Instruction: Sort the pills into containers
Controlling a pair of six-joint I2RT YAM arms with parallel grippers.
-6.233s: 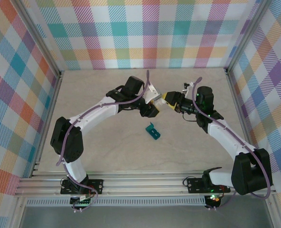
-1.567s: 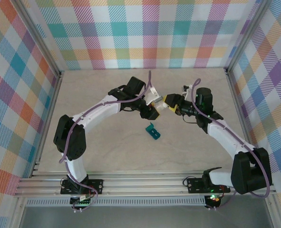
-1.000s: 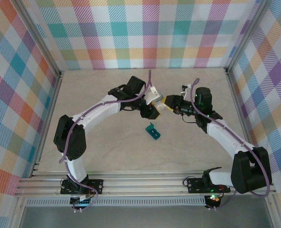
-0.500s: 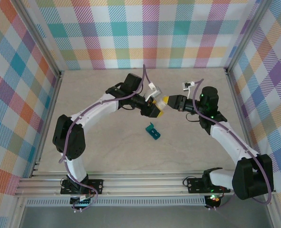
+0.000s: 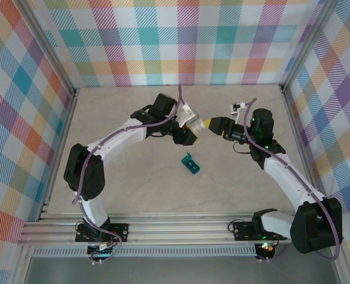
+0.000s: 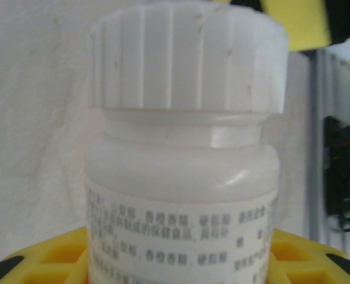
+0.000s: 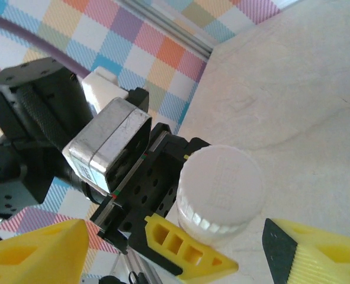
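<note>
A small white bottle [image 5: 196, 126] with a ribbed cap [image 6: 186, 56] hangs in the air above the table, and my left gripper [image 5: 192, 132] is shut on its body. Its yellow fingers [image 6: 38, 263] show on both sides of the printed label. My right gripper [image 5: 212, 124] stands open just right of the cap, its two yellow fingers [image 7: 35, 254] spread wide on either side of the cap [image 7: 221, 188] without touching it. The cap sits on the bottle. The teal container lies on the table below the two grippers. The pills are hidden.
The table [image 5: 127, 112] is a pale stone-patterned surface walled by checked panels [image 5: 163, 41] at the back and sides. An aluminium rail [image 5: 175, 228] runs along the near edge by the arm bases.
My right gripper was shut on the bottle's cap; it has let go, opened wide and drawn back a little to the right. The left gripper keeps its hold on the bottle.
</note>
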